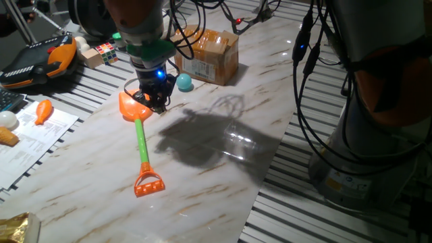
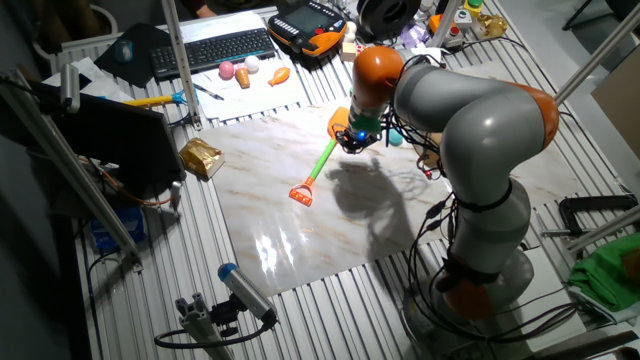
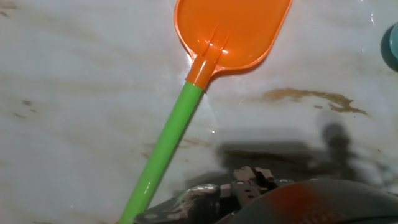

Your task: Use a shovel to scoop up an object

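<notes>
The shovel (image 1: 142,143) lies flat on the marble table (image 1: 216,182), its orange blade (image 1: 131,108) at the far end and its orange D-shaped end nearest the front. It also shows in the other fixed view (image 2: 322,163) and in the hand view (image 3: 166,142). The small teal-blue ball (image 1: 184,83) rests on the table just right of the blade, next to a cardboard box; the hand view cuts it off at the right edge (image 3: 392,46). My gripper (image 1: 155,101) hangs low just right of the blade's neck. Its fingers are dark and too unclear to read.
A brown cardboard box (image 1: 209,54) stands behind the ball. A multicoloured puzzle cube (image 1: 106,50), a teach pendant (image 1: 40,61) and an orange carrot toy (image 1: 43,110) lie off the table's left side. A gold packet (image 2: 200,155) sits at a table corner.
</notes>
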You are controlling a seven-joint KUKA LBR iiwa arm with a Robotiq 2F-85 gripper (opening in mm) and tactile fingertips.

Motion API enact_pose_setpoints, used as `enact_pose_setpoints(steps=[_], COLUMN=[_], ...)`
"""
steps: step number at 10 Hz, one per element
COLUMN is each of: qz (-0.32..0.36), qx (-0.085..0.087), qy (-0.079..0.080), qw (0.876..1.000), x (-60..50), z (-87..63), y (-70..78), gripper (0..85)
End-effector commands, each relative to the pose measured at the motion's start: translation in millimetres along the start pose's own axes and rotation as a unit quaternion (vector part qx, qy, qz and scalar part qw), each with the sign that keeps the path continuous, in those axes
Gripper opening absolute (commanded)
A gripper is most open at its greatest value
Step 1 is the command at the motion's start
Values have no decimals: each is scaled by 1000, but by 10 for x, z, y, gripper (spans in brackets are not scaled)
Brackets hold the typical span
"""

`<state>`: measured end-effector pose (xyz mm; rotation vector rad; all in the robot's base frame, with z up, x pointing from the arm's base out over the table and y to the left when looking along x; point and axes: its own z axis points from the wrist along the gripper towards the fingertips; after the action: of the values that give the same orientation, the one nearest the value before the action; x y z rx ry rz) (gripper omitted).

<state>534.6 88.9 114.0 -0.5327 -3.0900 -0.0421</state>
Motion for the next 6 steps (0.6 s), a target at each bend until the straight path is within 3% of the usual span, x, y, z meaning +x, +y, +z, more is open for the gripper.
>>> enact_pose_setpoints(steps=[1, 3, 6], qz=[2, 16, 45], qx=[1, -17, 0], qy=[0, -3, -11], qw=[1000, 1000, 999], x=[0, 0, 15], z=[0, 0, -2], y=[1, 1, -44], gripper=[7, 7, 7])
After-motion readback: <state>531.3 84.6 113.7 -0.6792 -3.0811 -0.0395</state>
